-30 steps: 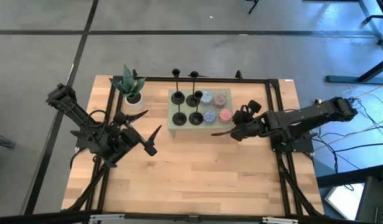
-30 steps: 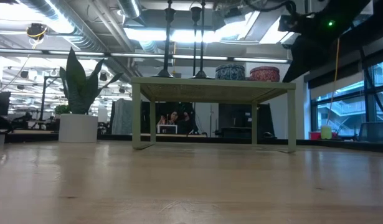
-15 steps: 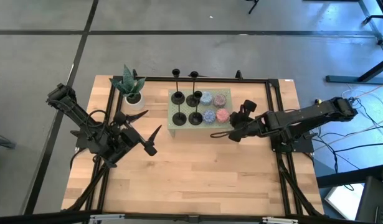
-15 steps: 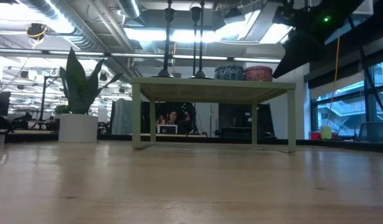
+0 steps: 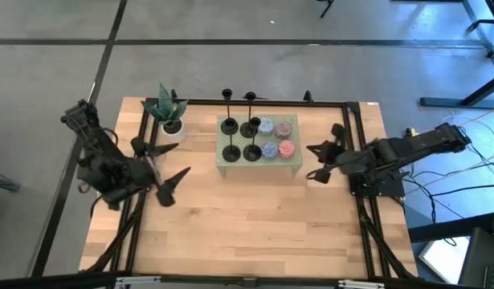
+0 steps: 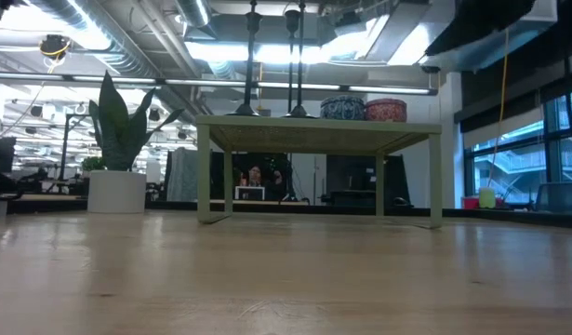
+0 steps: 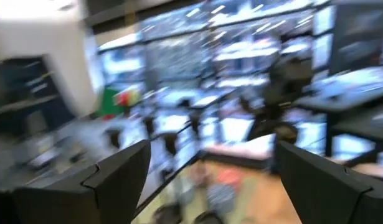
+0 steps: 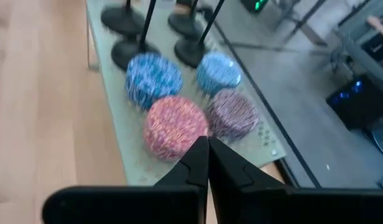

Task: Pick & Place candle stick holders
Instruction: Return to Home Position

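Note:
Several black candle stick holders (image 5: 240, 140) stand by their round bases on the left half of a low green stand (image 5: 259, 165); their stems (image 6: 253, 58) rise above its top, and their bases (image 8: 132, 52) show in the right wrist view. My right gripper (image 5: 312, 173) hangs shut to the right of the stand, its tips (image 8: 207, 149) slanting down toward the pucks and touching nothing. My left gripper (image 5: 161, 167) is open and empty near the table's left edge, its fingers (image 7: 119, 174) spread wide in a blurred picture.
Speckled pucks sit on the stand's right half: two blue (image 8: 154, 74), one pink (image 8: 175, 127), one purple (image 8: 231, 115). A potted green plant (image 5: 168, 112) stands at the far left. A black frame (image 5: 351, 120) borders the wooden table. Bare wood lies nearer than the stand.
My right gripper has drawn back from the stand toward the table's right edge and risen, staying shut. My left gripper has swung toward the table's left edge and turned, staying open. The pink puck has shifted slightly left, closer to the blue one; the holders and other pucks have kept their places.

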